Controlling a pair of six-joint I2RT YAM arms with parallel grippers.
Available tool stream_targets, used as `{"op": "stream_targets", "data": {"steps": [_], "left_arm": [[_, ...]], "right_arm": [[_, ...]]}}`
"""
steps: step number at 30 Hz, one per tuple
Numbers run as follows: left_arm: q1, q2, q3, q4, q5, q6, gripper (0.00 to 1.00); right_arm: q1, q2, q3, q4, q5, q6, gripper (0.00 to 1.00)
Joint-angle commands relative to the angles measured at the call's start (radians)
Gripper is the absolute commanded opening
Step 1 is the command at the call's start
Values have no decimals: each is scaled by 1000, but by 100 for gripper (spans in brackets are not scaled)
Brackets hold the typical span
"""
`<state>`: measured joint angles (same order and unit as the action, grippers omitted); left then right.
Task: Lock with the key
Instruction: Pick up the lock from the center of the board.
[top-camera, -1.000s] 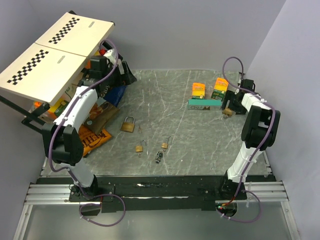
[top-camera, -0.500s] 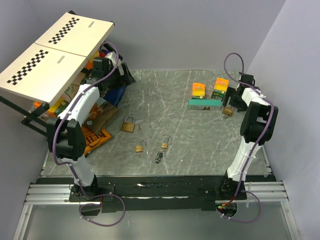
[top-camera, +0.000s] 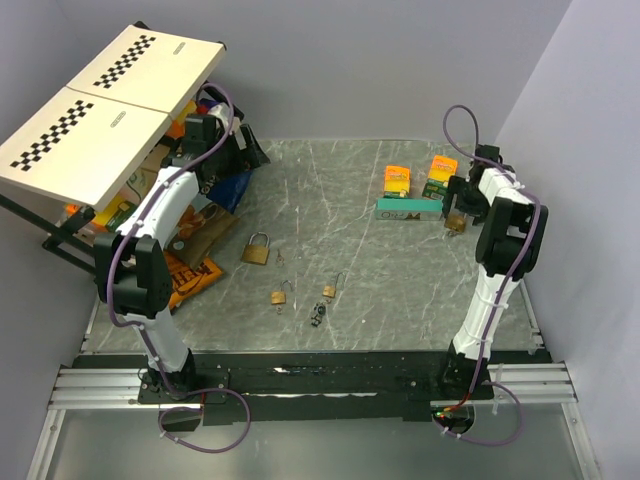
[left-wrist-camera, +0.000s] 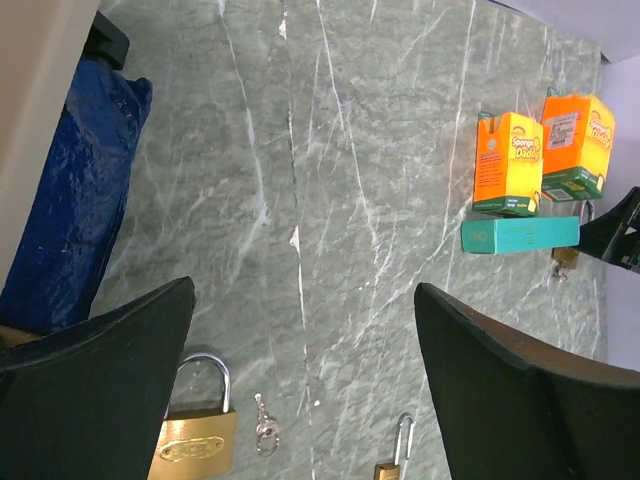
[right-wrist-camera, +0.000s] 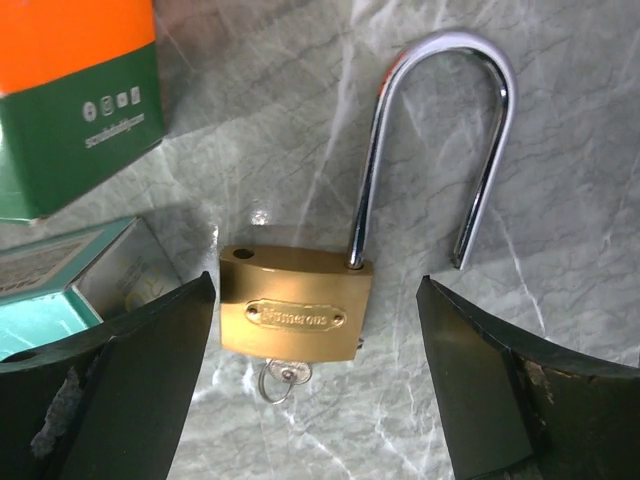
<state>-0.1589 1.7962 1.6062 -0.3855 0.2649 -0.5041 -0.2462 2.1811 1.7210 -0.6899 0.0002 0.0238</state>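
A tiny dark object lies at the front middle of the table, far from both grippers. My right gripper (right-wrist-camera: 315, 292) is open, its jaws either side of a brass padlock (right-wrist-camera: 297, 303) with its shackle swung open and a small key (right-wrist-camera: 283, 377) in its base. That padlock (top-camera: 455, 224) lies at the back right. My left gripper (left-wrist-camera: 302, 295) hangs open high over the table. Below it lie a large shut padlock (left-wrist-camera: 195, 435) and a loose small key (left-wrist-camera: 264, 430).
Two small brass padlocks (top-camera: 280, 296) (top-camera: 329, 290) lie near the dark object. Two orange boxes (top-camera: 397, 180) (top-camera: 440, 177) and a teal box (top-camera: 408, 210) stand left of the right gripper. A checkerboard panel (top-camera: 110, 100), blue bag (top-camera: 230, 188) and snack packs (top-camera: 185, 270) crowd the left.
Both arms have shifted only slightly. The right gripper has settled over the open padlock. Both grippers stay open and no object has moved.
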Motion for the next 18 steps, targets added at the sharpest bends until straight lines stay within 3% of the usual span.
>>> {"op": "stream_targets", "data": {"steps": [1,11,15,18], "left_arm": [[27,15,43,4,-9,-22,96],[44,35,61,-15,-9,-27,96],[45,20,47,10,17,-25,96],[44,11,35,22,75,-14,96]], "right_arm": [[4,39,77,-88,17,-51,91],[5,71,135,-171,7,-90,88],[1,48,91,-172,17,-88,78],[-8,28,54,-174,4,-94,62]]}}
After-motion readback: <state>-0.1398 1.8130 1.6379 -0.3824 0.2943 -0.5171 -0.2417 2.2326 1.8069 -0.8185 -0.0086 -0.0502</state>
